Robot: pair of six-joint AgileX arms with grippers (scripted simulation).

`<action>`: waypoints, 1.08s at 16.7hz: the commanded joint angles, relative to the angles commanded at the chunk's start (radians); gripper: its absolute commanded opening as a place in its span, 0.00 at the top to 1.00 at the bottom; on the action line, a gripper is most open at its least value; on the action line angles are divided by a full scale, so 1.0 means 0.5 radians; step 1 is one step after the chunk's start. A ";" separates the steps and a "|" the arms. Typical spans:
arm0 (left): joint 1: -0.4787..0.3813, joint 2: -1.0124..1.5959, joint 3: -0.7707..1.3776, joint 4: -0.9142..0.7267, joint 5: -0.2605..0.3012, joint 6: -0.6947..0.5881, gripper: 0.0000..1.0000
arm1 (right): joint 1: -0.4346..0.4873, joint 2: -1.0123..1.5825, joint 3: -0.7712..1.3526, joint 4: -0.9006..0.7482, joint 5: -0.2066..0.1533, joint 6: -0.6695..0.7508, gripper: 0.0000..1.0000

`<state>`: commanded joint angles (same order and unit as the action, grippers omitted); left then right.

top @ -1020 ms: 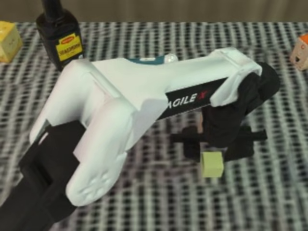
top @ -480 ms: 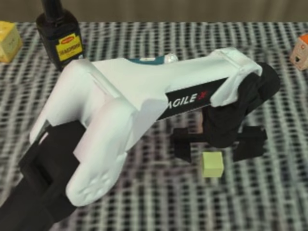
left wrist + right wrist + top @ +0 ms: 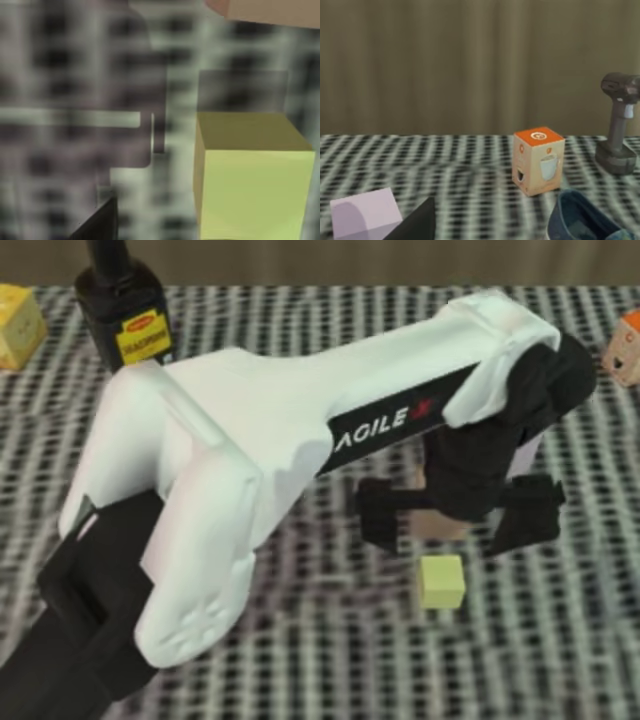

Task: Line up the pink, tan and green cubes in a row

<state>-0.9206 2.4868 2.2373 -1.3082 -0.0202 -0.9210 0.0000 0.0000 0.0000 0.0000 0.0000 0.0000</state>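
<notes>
Checkered tabletop (image 3: pixel 560 640) carries the green cube (image 3: pixel 441 582) lower right of centre, free, just below the left gripper (image 3: pixel 455 515), whose fingers stand apart above the tan cube (image 3: pixel 440 524). A careless sweep could nudge either cube. Right gripper's fingers: cannot tell.

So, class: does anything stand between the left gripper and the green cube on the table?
Nothing visible does. The left gripper hangs open over the table, and the green cube sits on the cloth just nearer the camera, apart from the fingers. The tan cube lies beneath the gripper, not between them.
</notes>
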 joint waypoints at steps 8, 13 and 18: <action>0.004 -0.023 0.174 -0.183 0.000 -0.001 0.00 | 0.000 0.000 0.000 0.000 0.000 0.000 0.00; 0.152 -0.326 -0.119 -0.003 -0.012 0.045 0.00 | 0.081 0.273 0.268 -0.169 -0.005 0.096 0.00; 0.509 -1.143 -0.871 0.433 -0.028 0.199 0.00 | 0.249 1.004 0.921 -0.589 -0.003 0.296 0.00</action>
<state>-0.6660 1.9155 1.8017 -1.0919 -0.0340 -0.8216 0.1247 0.5022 0.4603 -0.2943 -0.0017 0.1479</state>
